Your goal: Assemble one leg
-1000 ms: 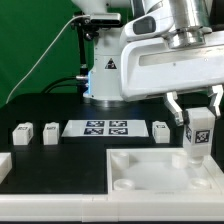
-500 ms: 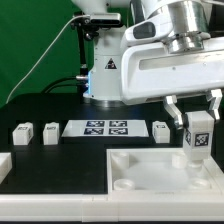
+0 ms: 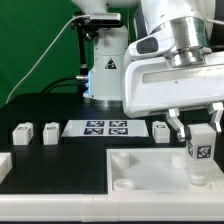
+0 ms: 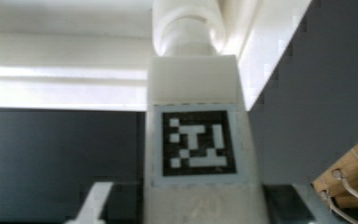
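My gripper [image 3: 199, 122] is shut on a white leg [image 3: 200, 150] with a black-and-white tag on its face. It holds the leg upright over the right-hand near corner of the white square tabletop [image 3: 150, 172]. The leg's lower end is at or in that corner; I cannot tell whether it touches. In the wrist view the leg [image 4: 201, 120] fills the middle between my fingers [image 4: 101, 200], and its far end reaches the white tabletop.
Three more small white legs stand on the black table: two at the exterior view's left [image 3: 22, 131] [image 3: 50, 131], one right of the marker board [image 3: 160, 129]. The marker board [image 3: 104, 128] lies in the middle. A white part [image 3: 4, 163] sits at the left edge.
My gripper and the leg have moved a little toward the exterior view's right and down, closer to the tabletop's corner.
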### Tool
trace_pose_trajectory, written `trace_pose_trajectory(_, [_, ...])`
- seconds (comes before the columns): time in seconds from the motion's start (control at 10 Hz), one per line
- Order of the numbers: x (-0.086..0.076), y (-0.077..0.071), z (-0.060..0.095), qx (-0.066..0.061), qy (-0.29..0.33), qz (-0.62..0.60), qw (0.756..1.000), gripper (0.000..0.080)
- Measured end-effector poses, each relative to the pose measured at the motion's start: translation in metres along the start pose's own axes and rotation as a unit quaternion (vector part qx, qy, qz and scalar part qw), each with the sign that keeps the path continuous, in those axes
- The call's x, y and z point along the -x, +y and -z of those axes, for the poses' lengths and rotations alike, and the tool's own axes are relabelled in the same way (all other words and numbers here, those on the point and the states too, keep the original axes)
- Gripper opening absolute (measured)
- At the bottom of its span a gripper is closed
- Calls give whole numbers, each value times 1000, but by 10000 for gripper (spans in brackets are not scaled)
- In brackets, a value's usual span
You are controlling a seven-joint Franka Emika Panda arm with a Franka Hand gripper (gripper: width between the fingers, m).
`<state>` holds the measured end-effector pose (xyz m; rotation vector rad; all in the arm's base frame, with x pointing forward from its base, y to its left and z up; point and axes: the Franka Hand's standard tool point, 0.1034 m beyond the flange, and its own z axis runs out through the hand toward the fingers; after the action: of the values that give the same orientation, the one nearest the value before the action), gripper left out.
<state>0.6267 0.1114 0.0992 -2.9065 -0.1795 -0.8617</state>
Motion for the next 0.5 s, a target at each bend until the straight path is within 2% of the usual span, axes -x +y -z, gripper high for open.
trace_pose_trajectory(0.5, [7,0,-6,0,-1,0,1000,294])
